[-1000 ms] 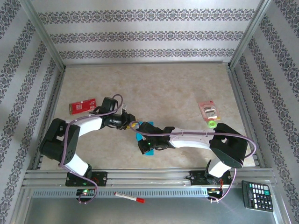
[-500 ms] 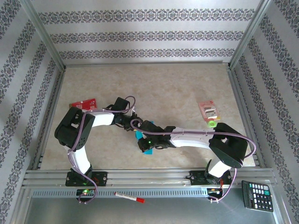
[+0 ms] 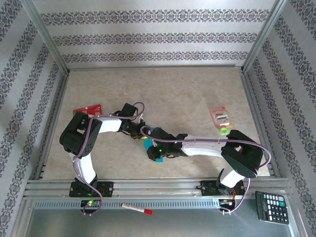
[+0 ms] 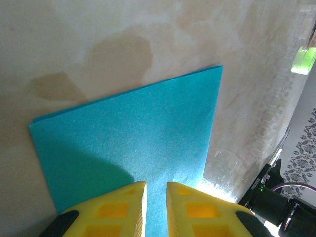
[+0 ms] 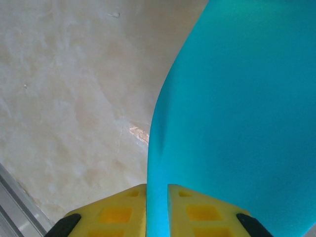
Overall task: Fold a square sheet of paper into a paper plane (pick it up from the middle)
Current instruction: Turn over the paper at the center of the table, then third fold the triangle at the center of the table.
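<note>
Paper [image 4: 128,133] is being straddled by left gripper [image 4: 156,207], jaws slightly apart. Its raised edge is being flanked by right gripper [image 5: 157,210]; whether it is gripped cannot be told.

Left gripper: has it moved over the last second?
Yes. The left gripper has shifted right and slightly nearer, away from the red-and-white card and toward the square sheet of paper.

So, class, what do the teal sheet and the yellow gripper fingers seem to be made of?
The teal sheet: thin matte paper, sharp folded edge, curves softly. The left gripper fingers: probably moulded plastic, smooth yellow, with hollow pockets.
</note>
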Robot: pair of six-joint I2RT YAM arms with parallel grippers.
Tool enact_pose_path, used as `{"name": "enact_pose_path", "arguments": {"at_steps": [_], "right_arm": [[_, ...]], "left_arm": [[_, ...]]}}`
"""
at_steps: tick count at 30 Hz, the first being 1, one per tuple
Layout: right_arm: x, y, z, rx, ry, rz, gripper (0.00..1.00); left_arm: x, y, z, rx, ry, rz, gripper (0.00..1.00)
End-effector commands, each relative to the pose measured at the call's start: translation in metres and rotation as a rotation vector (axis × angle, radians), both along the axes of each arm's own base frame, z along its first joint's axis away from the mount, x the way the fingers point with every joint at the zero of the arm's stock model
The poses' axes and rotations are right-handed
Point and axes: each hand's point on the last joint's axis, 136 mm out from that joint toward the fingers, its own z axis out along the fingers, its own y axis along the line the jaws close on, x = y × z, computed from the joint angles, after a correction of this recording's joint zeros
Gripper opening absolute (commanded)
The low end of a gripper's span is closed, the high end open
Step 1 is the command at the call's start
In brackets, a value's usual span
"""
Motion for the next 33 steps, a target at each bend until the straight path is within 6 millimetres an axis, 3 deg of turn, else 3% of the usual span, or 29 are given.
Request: {"name": "enact_pose_path", "arguments": {"at_steps": [1,11,20,33], "right_arm": [[0.001,0.001,0.011,0.039,-0.004,-0.010,0.19],[0.004,-0.005,0.016,0.051,-0.023,-0.031,0.20],[0.011,-0.008,0.013,0.055,-0.014,-0.058,0.00],[0.032,-0.019,0.007,0.090,0.056,-0.090,0.00]], "left_arm": [[-0.003,0.004,-0.013,0.046,0.027,-0.006,0.18],[-0.008,0.007,-0.019,0.061,0.039,-0.010,0.18],[-0.009,0.009,-0.019,0.074,0.035,-0.015,0.17],[-0.010,0.010,-0.022,0.086,0.035,-0.027,0.17]]}}
